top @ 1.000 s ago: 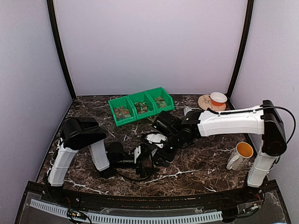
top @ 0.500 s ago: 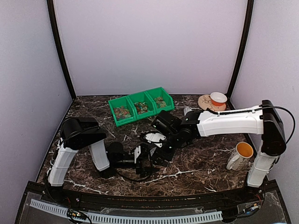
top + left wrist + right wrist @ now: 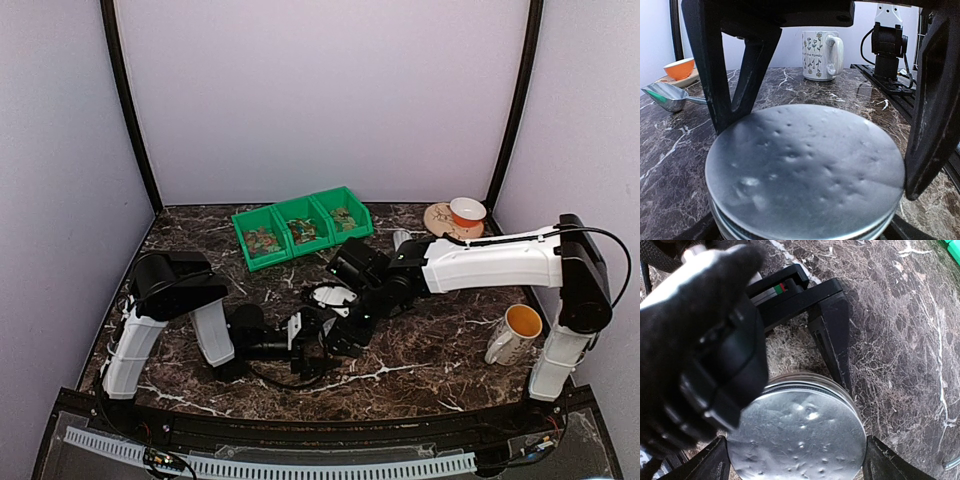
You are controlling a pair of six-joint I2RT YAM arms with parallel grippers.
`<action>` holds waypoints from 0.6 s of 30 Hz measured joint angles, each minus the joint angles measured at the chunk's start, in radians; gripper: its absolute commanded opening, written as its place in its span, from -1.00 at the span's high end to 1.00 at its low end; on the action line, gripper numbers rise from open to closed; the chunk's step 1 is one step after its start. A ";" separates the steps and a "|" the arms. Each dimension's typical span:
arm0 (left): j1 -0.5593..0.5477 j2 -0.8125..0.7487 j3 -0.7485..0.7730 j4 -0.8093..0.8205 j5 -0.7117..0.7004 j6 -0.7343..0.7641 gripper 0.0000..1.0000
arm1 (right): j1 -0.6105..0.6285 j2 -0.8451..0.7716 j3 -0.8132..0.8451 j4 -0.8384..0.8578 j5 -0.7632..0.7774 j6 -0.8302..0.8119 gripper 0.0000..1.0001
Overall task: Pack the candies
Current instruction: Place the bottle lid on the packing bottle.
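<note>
The candies (image 3: 262, 238) lie as small red, orange and green pieces in three joined green bins (image 3: 300, 226) at the back of the table. A clear jar with a dented grey lid (image 3: 805, 170) stands at the front centre. My left gripper (image 3: 312, 335) is shut on the jar's body, and one of its fingers (image 3: 832, 335) runs alongside the glass. My right gripper (image 3: 800, 462) reaches down from above, and its fingertips (image 3: 884, 465) press both sides of the lid (image 3: 797, 440). The jar's contents are hidden.
A white patterned mug (image 3: 513, 333) stands at the right, also showing in the left wrist view (image 3: 821, 55). An orange bowl (image 3: 466, 212) sits on a plate at the back right. A metal scoop (image 3: 665, 96) lies on the marble. A small white object (image 3: 335, 295) lies beside the right arm.
The right wrist has shifted very slightly over the jar. The left arm and the jar have stayed in place.
</note>
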 measured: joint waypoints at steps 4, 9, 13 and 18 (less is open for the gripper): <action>0.000 0.000 0.000 0.000 0.000 0.000 -0.81 | -0.004 0.000 -0.005 0.003 -0.005 -0.003 -0.79; 0.000 0.000 0.000 0.000 0.000 0.000 -0.80 | -0.010 0.008 -0.007 0.014 -0.006 -0.007 -0.78; -0.001 0.000 0.000 0.000 0.000 0.000 -0.79 | -0.013 0.015 -0.007 0.019 -0.008 -0.011 -0.77; -0.002 0.000 0.000 0.000 0.000 0.000 -0.77 | -0.013 0.018 -0.002 0.014 -0.013 -0.016 -0.77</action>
